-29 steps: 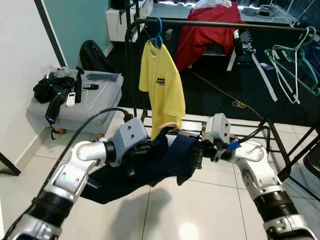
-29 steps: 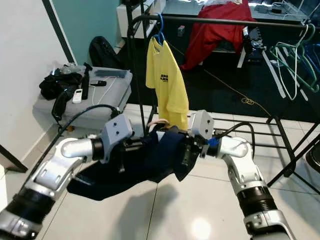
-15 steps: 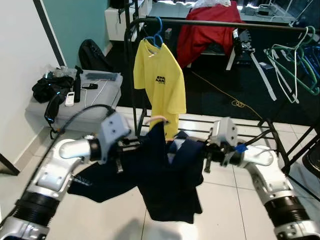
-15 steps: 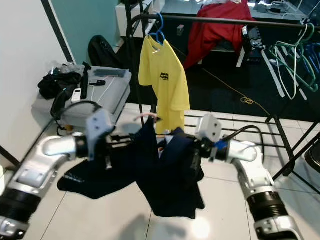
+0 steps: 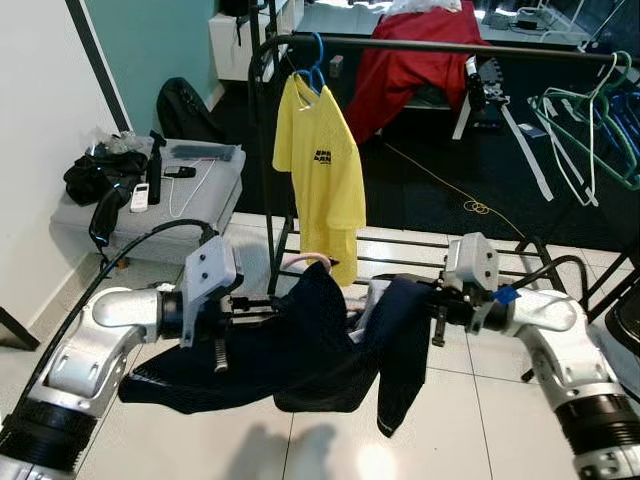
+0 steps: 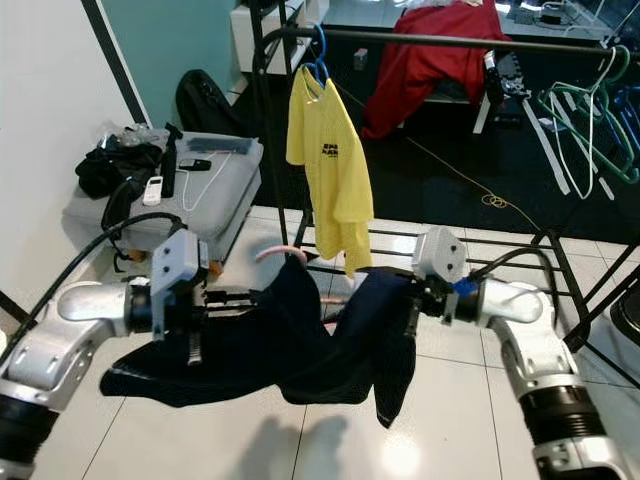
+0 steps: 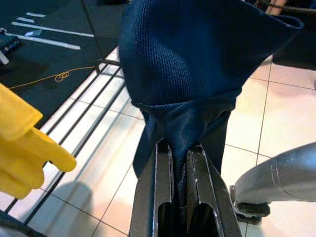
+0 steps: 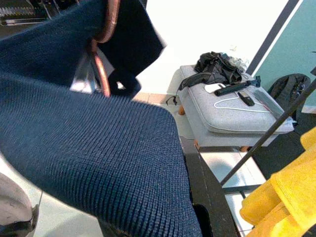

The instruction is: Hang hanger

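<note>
A navy blue garment [image 5: 300,340] is stretched between my two grippers above the tiled floor. A pink hanger [image 5: 305,262] sits inside it, its hook poking out at the top. My left gripper [image 5: 262,302] is shut on the garment's left part; in the left wrist view both black fingers [image 7: 163,168] pinch the navy cloth. My right gripper [image 5: 415,298] grips the right part, from which a tail of cloth hangs down. The right wrist view has navy fabric [image 8: 98,148] across it and the hanger [image 8: 101,64] behind. The black rail [image 5: 450,48] runs above and beyond.
A yellow T-shirt [image 5: 320,170] hangs on a blue hanger from the rail's left end. Green hangers [image 5: 585,120] hang at its right end. The rack's base bars [image 5: 480,250] cross the floor ahead. A grey bench [image 5: 150,195] with black items stands at the left. A red cloth [image 5: 420,60] lies behind.
My grippers have moved apart, the left one leftward and the right one rightward. The garment is pulled wider and its hanging tail is longer than at first.
</note>
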Controlling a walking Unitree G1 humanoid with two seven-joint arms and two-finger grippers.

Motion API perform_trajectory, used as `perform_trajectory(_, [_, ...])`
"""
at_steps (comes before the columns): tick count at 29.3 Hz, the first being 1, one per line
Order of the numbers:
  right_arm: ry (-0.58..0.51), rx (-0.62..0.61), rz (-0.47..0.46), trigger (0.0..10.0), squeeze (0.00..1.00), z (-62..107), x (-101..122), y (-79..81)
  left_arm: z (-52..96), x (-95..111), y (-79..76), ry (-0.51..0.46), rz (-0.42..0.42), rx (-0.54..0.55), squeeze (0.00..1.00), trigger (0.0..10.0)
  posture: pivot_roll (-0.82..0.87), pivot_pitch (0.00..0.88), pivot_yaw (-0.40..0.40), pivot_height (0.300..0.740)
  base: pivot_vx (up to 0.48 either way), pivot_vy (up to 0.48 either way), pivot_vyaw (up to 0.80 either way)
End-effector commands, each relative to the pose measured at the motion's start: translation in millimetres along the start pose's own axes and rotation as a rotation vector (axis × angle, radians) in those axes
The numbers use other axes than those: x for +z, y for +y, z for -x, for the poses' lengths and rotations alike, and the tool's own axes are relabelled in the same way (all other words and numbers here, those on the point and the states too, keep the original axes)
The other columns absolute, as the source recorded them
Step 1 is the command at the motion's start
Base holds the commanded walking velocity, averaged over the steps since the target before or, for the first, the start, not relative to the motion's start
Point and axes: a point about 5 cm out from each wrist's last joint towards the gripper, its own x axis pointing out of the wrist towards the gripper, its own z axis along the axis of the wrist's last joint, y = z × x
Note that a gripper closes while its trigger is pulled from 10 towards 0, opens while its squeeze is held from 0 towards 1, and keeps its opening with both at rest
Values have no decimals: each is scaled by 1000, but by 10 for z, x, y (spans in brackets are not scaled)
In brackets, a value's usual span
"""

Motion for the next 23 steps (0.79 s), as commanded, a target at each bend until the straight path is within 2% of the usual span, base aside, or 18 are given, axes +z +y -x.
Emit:
perform_trajectory(1, [-13, 1, 6, 0, 0, -2, 18, 13, 4, 27, -31, -13, -1, -16, 0, 0, -43, 116, 4, 740, 0, 0, 0])
perform_trajectory(6, [-48, 9, 2, 0, 0, -127, 27, 65, -79, 53, -41, -40, 1, -12, 0, 0, -31, 105, 9, 740, 0, 0, 0])
perform_trajectory(8, [-113, -4, 23, 0, 0, -303, 76, 72, -144, 75, 23, -36, -26, 8, 0, 0, -21, 74, -2, 740, 0, 0, 0])
perform_trajectory(13, [-135, -7, 31, 0, 0, -356, 97, 72, -155, 77, 58, -26, -40, 20, 0, 0, -25, 69, -1, 740, 0, 0, 0])
perform_trajectory(17, [-182, 11, 57, 0, 0, -423, 178, 72, -201, 166, 2, -88, 17, -35, 0, 0, -33, 70, 14, 740, 0, 0, 0])
perform_trajectory(18, [-203, 43, 51, 0, 0, -439, 214, 111, -247, 198, -68, -113, 45, -93, 0, 0, -37, 61, 15, 740, 0, 0, 0])
perform_trajectory(20, [-203, 43, 51, 0, 0, -439, 214, 111, -247, 198, -68, -113, 45, -93, 0, 0, -37, 61, 15, 740, 0, 0, 0])
perform_trajectory(21, [-215, 86, 39, 0, 0, -455, 232, 172, -285, 216, -126, -126, 68, -142, 0, 0, -40, 58, 16, 740, 0, 0, 0])
perform_trajectory(23, [-219, 158, 15, 0, 0, -474, 240, 282, -296, 165, -152, -82, 50, -173, 0, 0, -39, 55, 13, 740, 0, 0, 0])
